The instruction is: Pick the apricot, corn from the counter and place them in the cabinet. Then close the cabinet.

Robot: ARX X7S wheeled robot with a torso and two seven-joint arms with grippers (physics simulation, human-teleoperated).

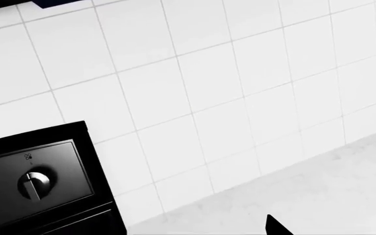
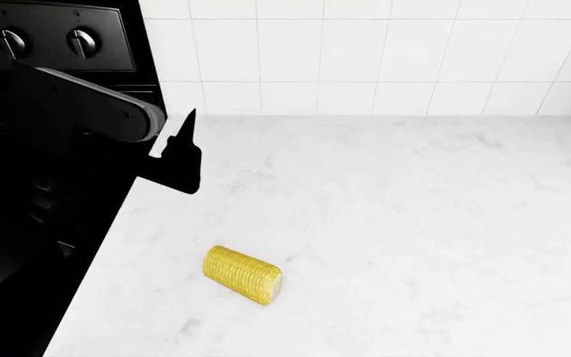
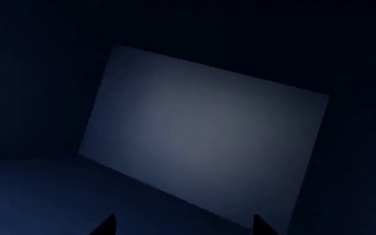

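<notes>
The corn (image 2: 243, 274) lies on its side on the white counter (image 2: 415, 223), near the counter's left front, with its pale cut end to the right. The apricot shows in no view. My left gripper (image 2: 181, 158) hovers over the counter's left edge beside the stove, well behind the corn. In the left wrist view one dark fingertip (image 1: 276, 226) shows far off centre, so the jaws stand open with nothing between them. My right gripper (image 3: 182, 227) is out of the head view. Its two fingertips are wide apart and empty inside a dark blue cabinet space facing a paler back panel (image 3: 201, 132).
A black stove (image 2: 38, 223) with round knobs (image 2: 83, 42) borders the counter on the left; its control panel (image 1: 31, 181) also shows in the left wrist view. A white tiled wall (image 2: 385, 52) stands behind the counter.
</notes>
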